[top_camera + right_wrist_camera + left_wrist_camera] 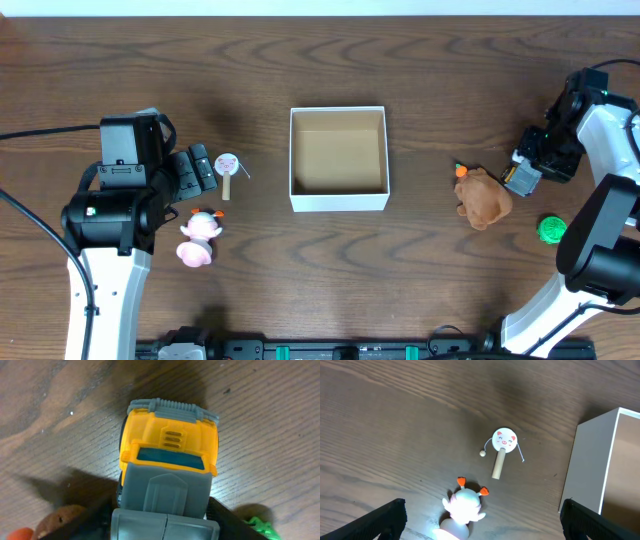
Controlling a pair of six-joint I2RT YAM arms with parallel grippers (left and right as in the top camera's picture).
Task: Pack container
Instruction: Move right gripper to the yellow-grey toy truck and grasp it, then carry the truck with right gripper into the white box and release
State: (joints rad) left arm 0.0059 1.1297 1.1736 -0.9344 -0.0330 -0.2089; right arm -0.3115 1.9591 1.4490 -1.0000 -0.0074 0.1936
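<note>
The container (pixel 338 202), a square white box with a brown inside, stands empty at the table's middle; its white wall shows in the left wrist view (pixel 592 460). My left gripper (pixel 200 172) is open and empty, high above the table near a pink and white pig figure (pixel 462 510). A small pig-face rattle drum (pixel 502 442) lies just beyond it. My right gripper (pixel 535 165) is closing on a yellow and grey toy truck (pixel 167 460), at its grey rear, right of the container.
A brown plush toy (pixel 484 198) with an orange part (pixel 461 171) lies just left of the truck. A green toy (pixel 552 229) lies near the right arm's base. The pig figure (pixel 199 238) and the rattle drum (pixel 227 170) lie left of the container.
</note>
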